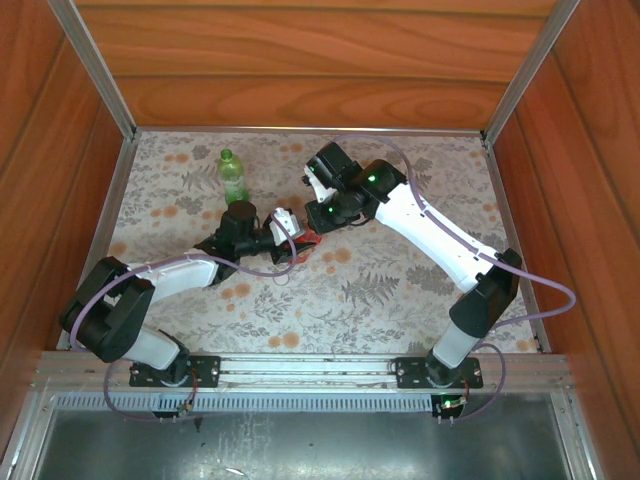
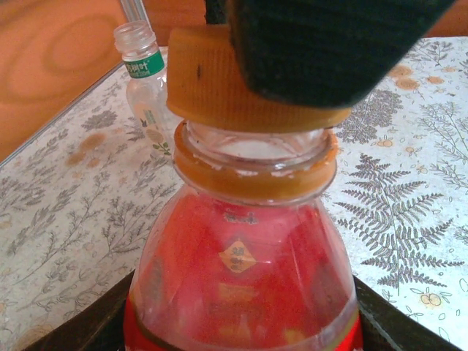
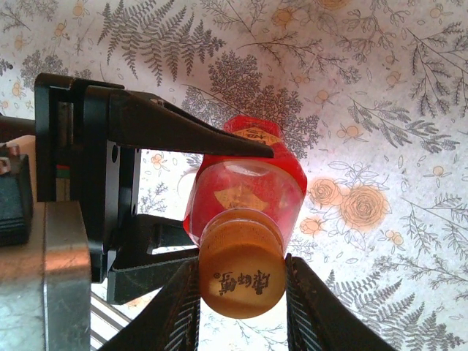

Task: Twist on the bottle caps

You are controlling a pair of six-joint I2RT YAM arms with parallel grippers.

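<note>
Your left gripper clamps the red bottle mid-table while your right gripper pinches the orange cap, sitting tilted on its mouth, not yet screwed down; the clear bottle behind also lacks its cap.

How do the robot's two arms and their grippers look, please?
The left arm and right arm have white shells, black joints and loose purple cables; the right one shows green lights. The left gripper and right gripper are black, each with two fingers.
</note>
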